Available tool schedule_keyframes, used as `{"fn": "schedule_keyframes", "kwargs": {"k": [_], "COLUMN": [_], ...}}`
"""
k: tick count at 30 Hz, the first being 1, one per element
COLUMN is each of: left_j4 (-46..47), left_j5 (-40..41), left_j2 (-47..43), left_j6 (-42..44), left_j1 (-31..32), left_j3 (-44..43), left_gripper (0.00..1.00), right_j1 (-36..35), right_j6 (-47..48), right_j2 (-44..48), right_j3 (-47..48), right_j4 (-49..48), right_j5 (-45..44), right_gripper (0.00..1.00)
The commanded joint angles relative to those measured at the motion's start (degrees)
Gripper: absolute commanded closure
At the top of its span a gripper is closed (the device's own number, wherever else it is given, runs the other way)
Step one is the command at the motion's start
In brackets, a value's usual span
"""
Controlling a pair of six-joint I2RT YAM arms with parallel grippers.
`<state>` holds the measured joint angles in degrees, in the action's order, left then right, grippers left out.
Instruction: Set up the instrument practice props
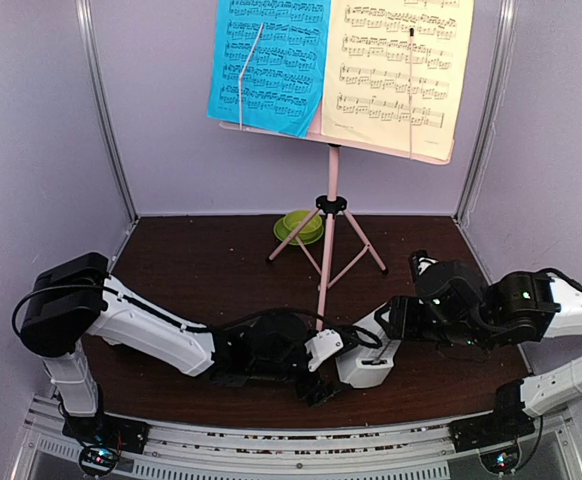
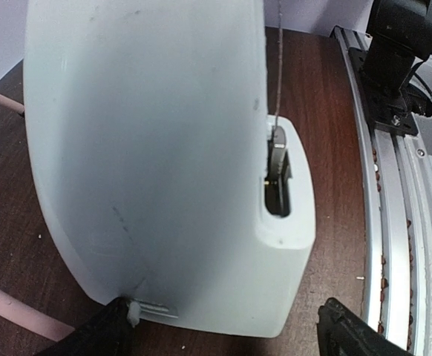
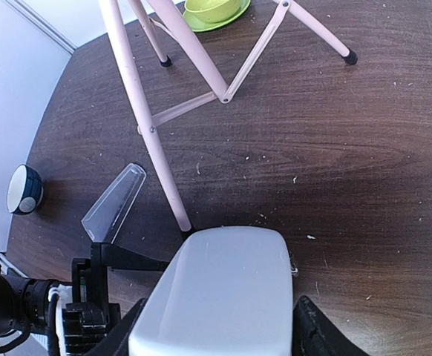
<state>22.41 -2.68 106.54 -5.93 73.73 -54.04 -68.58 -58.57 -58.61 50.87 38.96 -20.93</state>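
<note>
From above, the pink music stand point(image 1: 331, 180) rises at the rear centre of the counter point(image 1: 201, 260), with a blue sheet point(image 1: 266, 60) and a pale-yellow sheet point(image 1: 401, 60) on its desk. The white metronome point(image 1: 364, 365) sits near the front edge, where the left arm point(image 1: 151, 325) and right arm point(image 1: 531, 300) meet.

At the left wrist, the left pincer point(image 2: 227, 319) gapes wide around the metronome's base, one finger point(image 2: 346, 326) clear of it.

At the right wrist, the right pincer point(image 3: 220, 326) clasps the metronome's sides. The clear cover point(image 3: 116, 200) lies on the counter nearby.
</note>
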Motion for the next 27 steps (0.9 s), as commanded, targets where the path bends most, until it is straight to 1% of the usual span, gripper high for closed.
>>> {"fn": "schedule_keyframes", "kwargs": {"k": [1, 5, 27], "left_j4": [1.4, 1.0, 1.0], "left_j5": [1.2, 0.5, 1.1], "left_j2": [0.8, 1.0, 1.0], "left_j6": [-0.6, -0.5, -0.5], "left_j1": [0.3, 0.2, 0.0], "left_j3": [-1.6, -2.0, -1.8], "left_gripper": [0.12, 0.18, 0.32], "right_j1": [0.3, 0.3, 0.2], "right_j6": [-0.7, -0.7, -1.0], "right_j2": [0.5, 0.6, -0.2], "right_j3": [3.3, 3.2, 2.9], "right_j4": [-5.8, -5.3, -4.7], "right_j5": [-1.7, -2.0, -2.0], "right_gripper": [1.00, 1.00, 1.00]}}
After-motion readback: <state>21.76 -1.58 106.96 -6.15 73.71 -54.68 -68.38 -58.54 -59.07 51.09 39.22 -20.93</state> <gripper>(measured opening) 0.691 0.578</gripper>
